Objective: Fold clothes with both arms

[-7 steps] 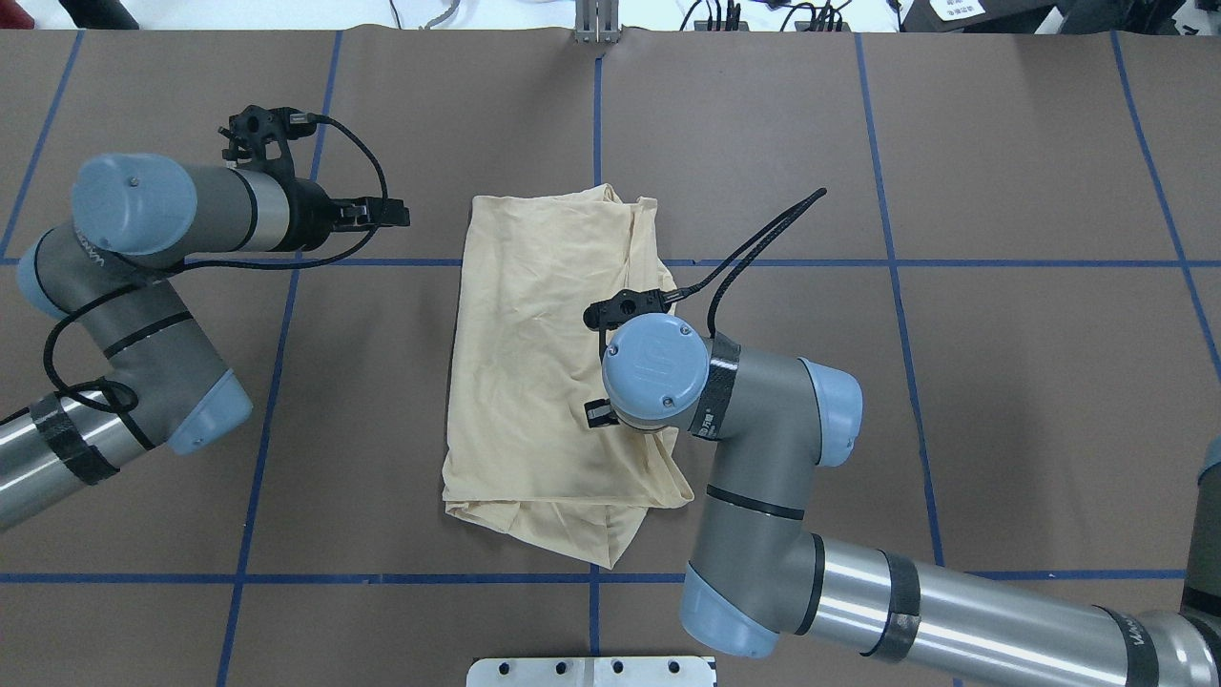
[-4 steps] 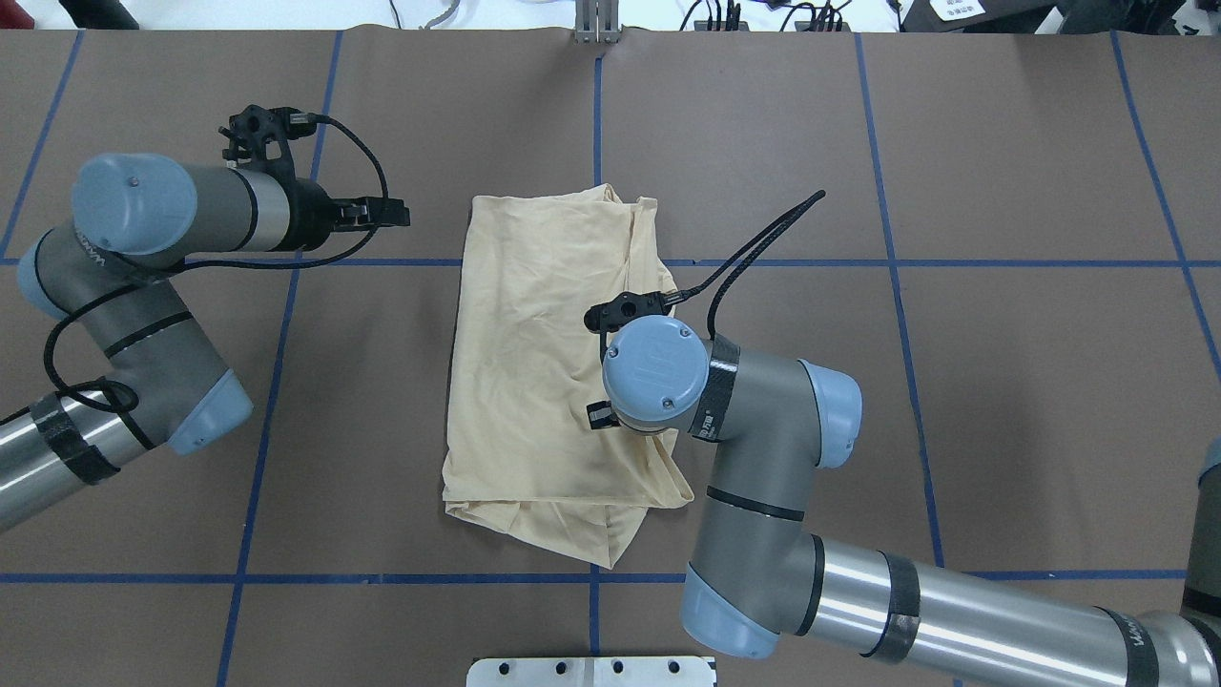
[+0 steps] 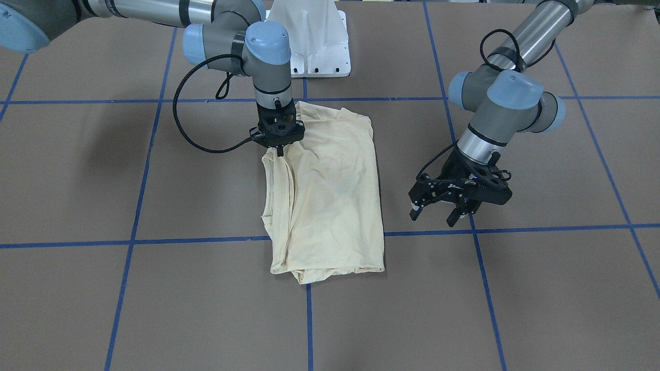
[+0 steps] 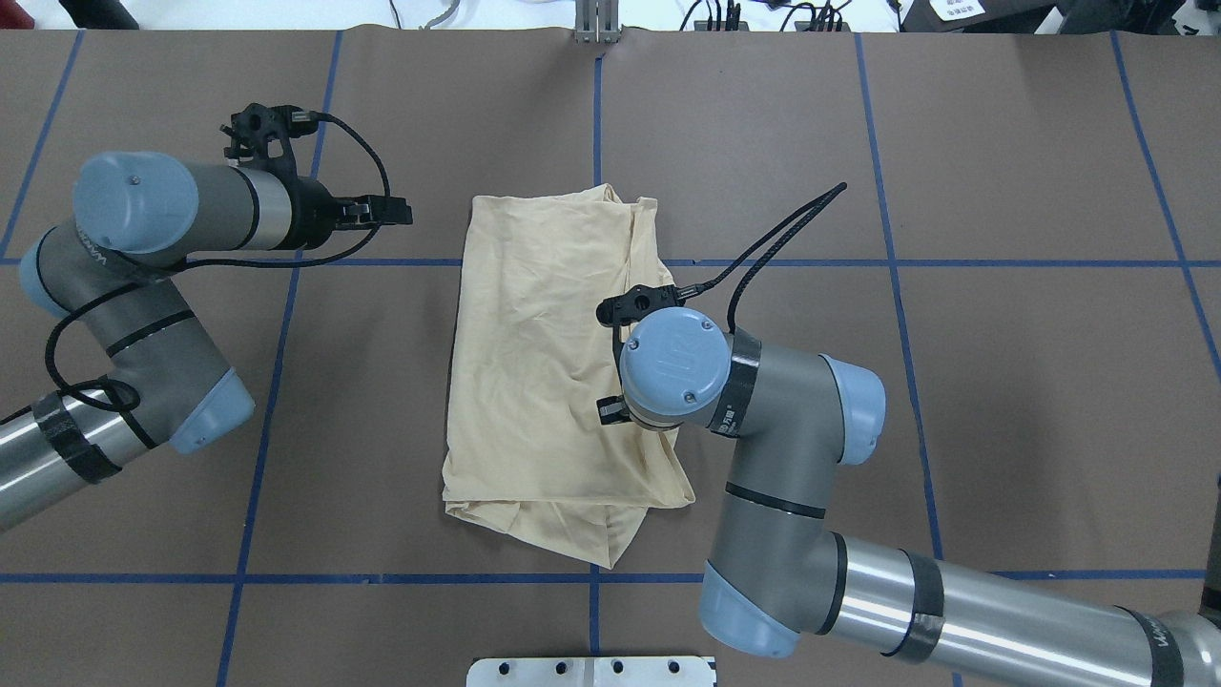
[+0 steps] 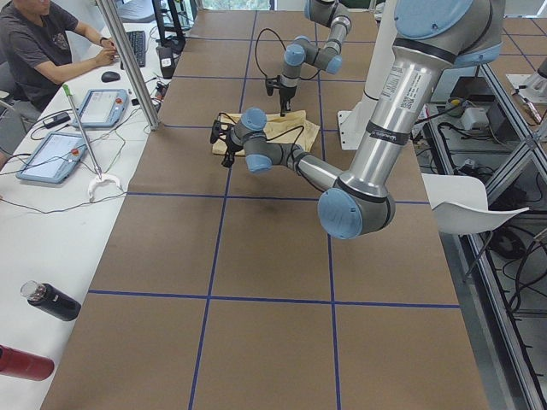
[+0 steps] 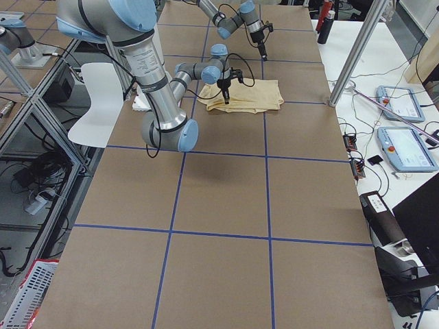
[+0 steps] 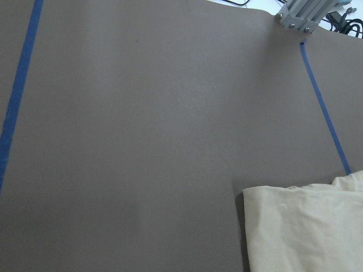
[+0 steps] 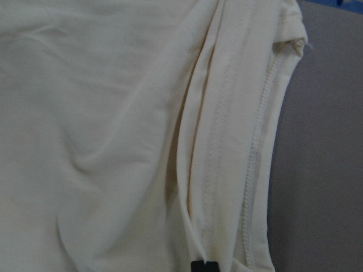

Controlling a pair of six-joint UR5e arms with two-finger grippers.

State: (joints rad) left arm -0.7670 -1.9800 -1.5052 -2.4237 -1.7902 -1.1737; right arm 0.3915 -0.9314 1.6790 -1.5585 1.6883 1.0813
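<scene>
The pale cream-yellow T-shirt (image 3: pixel 330 196) lies folded into a long rectangle in the middle of the table (image 4: pixel 534 363), print hidden. My right gripper (image 3: pixel 280 151) points straight down at the shirt's edge on the robot's right, near the base end. Its jaws are shut on a fold of the fabric. The right wrist view shows the stitched hem (image 8: pixel 255 170) running down to the black fingertip (image 8: pixel 204 265). In the overhead view the wrist hides this gripper. My left gripper (image 3: pixel 434 216) is open and empty, above the table beside the shirt's far corner (image 7: pixel 306 226).
The brown table cover has a grid of blue tape lines (image 4: pixel 897 262). The white pedestal base (image 3: pixel 309 41) stands at the robot's edge. An aluminium post (image 4: pixel 596 24) stands at the far edge. An operator (image 5: pixel 43 43) sits at a side desk.
My right arm has shifted a little toward the robot's right with the gripper down on the shirt's edge. The left arm has stayed still.
</scene>
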